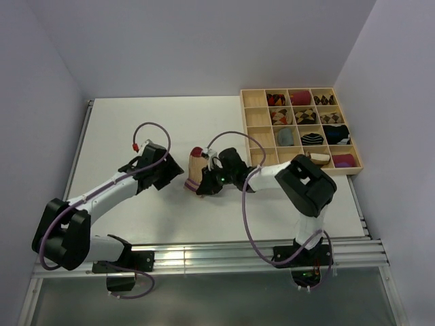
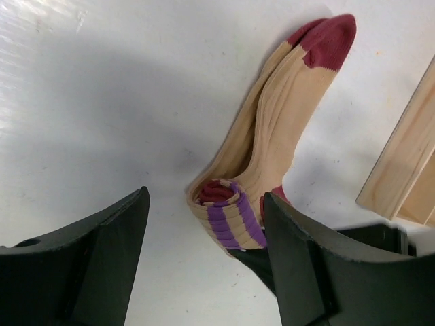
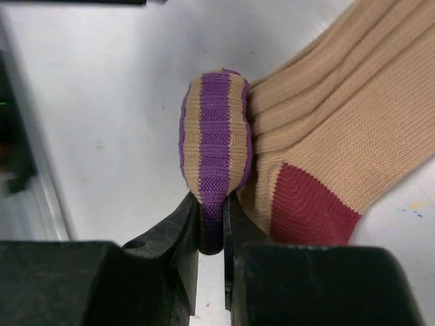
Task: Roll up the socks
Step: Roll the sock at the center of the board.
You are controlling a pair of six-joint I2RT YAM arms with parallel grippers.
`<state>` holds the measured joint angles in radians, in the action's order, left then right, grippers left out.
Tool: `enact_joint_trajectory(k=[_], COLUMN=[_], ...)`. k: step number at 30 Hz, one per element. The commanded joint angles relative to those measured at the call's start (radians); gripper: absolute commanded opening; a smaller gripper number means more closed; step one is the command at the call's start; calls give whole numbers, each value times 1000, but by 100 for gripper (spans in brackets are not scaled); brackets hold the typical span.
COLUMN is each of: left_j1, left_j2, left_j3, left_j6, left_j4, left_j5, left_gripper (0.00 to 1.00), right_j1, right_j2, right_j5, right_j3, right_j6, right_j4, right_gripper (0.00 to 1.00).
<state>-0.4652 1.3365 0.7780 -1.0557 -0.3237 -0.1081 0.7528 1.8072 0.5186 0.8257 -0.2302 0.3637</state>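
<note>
A beige sock (image 1: 196, 165) with a dark-red toe and heel lies flat at the table's middle. In the left wrist view the sock (image 2: 285, 102) runs away from me, and its purple-striped cuff end is rolled into a small roll (image 2: 228, 214). My right gripper (image 3: 211, 204) is shut on that striped roll (image 3: 216, 136), pinching its lower end between both fingers. It reaches in from the right in the top view, right gripper (image 1: 206, 185). My left gripper (image 2: 205, 204) stands open just left of the roll, its fingers either side without touching it; from above the left gripper (image 1: 171, 173) sits beside the sock.
A wooden tray (image 1: 242, 129) with many compartments stands at the back right, several holding rolled sock bundles. Its light wooden corner (image 2: 408, 149) shows close to the sock's right side. Metal rails run along the table's near edge.
</note>
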Motion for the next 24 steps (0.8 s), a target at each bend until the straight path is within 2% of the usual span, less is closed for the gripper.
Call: enact_joint_trajectory(k=[1, 9, 14, 20, 24], left_j1=[-13, -101, -105, -105, -107], left_j2=[-36, -40, 4, 90, 131], left_j3=[-83, -158, -178, -152, -137], left_j6=[-46, -81, -109, -122, -132], left_j4=[121, 258, 343, 344, 283], left_j5=[67, 59, 47, 27, 28], left_gripper=[73, 72, 72, 67, 60], right_j1=[-82, -153, -155, -156, -158], right_j2=[89, 228, 254, 265, 264], right_j5=[354, 466, 468, 459, 440], right_j3=[39, 107, 139, 145, 150], right_j6=[-178, -287, -267, -274, -268], right_j4=[55, 46, -26, -37, -54], right_gripper=[0, 0, 0, 0, 0])
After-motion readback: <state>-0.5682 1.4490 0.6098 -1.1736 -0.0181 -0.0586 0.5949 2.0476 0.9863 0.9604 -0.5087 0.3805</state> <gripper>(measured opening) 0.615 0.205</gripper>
